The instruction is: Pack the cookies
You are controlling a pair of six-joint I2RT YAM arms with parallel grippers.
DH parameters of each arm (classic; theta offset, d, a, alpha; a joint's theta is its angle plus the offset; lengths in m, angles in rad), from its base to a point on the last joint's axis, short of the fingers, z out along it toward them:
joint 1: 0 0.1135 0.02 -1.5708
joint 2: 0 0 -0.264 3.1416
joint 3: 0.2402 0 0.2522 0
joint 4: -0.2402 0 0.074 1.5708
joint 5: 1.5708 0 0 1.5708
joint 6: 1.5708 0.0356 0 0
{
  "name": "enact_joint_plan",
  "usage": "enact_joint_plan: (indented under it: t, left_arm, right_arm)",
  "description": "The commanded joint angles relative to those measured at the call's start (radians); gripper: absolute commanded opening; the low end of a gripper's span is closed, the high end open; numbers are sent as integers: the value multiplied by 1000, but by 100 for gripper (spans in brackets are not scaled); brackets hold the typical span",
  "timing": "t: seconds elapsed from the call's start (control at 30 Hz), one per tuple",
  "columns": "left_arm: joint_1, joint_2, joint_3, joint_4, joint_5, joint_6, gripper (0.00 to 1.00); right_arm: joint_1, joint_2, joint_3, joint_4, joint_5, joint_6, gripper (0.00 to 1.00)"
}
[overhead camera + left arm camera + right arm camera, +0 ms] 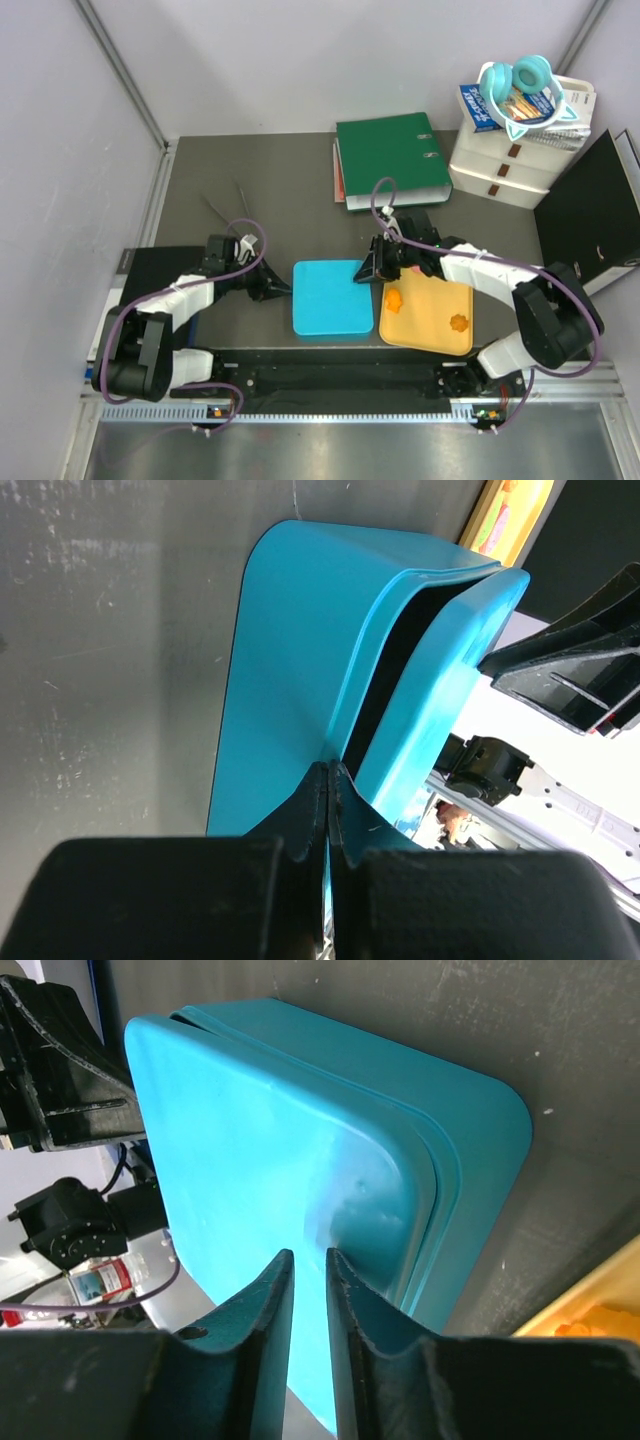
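A blue box with a blue lid stands at the table's middle. Two orange flower-shaped cookies lie on the yellow-orange tray to its right. My left gripper is at the box's left edge. In the left wrist view its jaws are pressed shut where lid and box meet. My right gripper is at the box's far right corner. Its jaws stand narrowly apart over the lid's top. The lid is tilted up on the left, with a dark gap under it.
A green binder lies at the back. White drawers with headphones on top stand at the back right, and a black folder stands at the right. A black object lies at the left. Two thin sticks lie behind the left arm.
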Motion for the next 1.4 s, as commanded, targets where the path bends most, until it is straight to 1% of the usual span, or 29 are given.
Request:
enact_joint_plan:
  t: [0.0,0.07,0.27,0.5,0.6,0.7,0.83,0.9,0.93,1.03,1.07,1.13,1.27,1.37]
  left_arm:
    - [-7,16,28,24,-13,21,0]
    - [-7,20,29,24,-16,21,0]
    - [-7,26,31,34,-21,16,0]
    - [-7,16,32,21,-39,20,0]
    - [-7,2,40,-2,-65,24,0]
    - [-6,-7,57,-23,-98,30,0]
    - [2,-4,84,-66,-145,43,0]
    - [7,0,89,-75,-165,44,0]
    - [7,6,92,-78,-171,44,0]
    - [7,29,95,-84,-190,43,0]
    - [7,36,94,-86,-194,44,0]
    - [7,51,92,-85,-199,44,0]
    - [7,65,90,-103,-220,64,0]
    - [7,71,87,-111,-227,75,0]
  right_arm:
    - [-8,-56,36,-43,63,-34,23]
    - [3,-79,46,-40,60,-34,25]
    - [20,-81,62,17,-4,-20,25]
    - [20,-76,48,18,3,-23,25]
    - [18,-99,48,6,36,-25,24]
    - [15,-168,48,-12,106,-26,24]
    - [-29,-258,57,-101,192,-40,23]
    - [-44,-282,54,-137,224,-52,21]
    - [-52,-288,54,-166,267,-64,20]
    - [-81,-276,34,-250,307,-86,11]
    - [-86,-269,22,-265,313,-89,5]
    - [-86,-251,-32,-260,313,-91,0]
    - [-86,-229,-133,-201,284,-71,0]
    - [-86,-222,-153,-169,266,-68,0]
